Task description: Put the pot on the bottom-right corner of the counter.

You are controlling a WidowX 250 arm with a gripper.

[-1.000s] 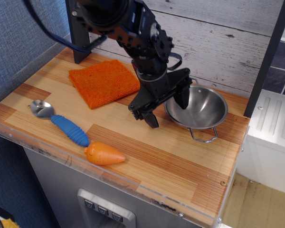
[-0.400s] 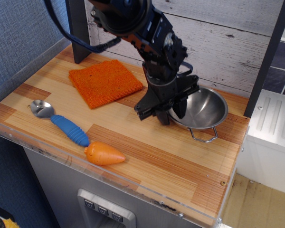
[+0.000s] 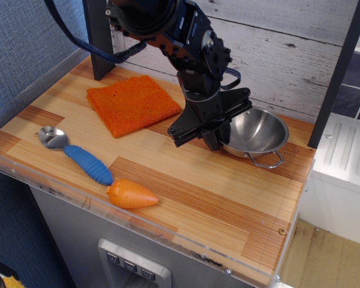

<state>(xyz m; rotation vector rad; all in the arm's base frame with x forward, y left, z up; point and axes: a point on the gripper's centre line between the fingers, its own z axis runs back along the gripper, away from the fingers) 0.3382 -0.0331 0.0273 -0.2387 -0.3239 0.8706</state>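
The shiny steel pot [image 3: 259, 131] is at the back right of the striped wooden counter [image 3: 228, 204], near the wall. My black gripper [image 3: 216, 138] is shut on the pot's left rim, one finger inside the bowl and one outside. The pot looks tipped, with its front wire handle [image 3: 267, 159] raised off the wood. The far handle is hidden behind the gripper.
An orange cloth [image 3: 132, 103] lies at the back left. A metal spoon with a blue handle [image 3: 78, 156] and an orange toy carrot [image 3: 131, 194] lie near the front left edge. A clear edge strip [image 3: 168, 237] runs along the front. A dark post [image 3: 339, 72] stands right of the pot.
The gripper moved right from open beside the pot, closed on its left rim, and the pot has shifted up slightly with its front handle rising.
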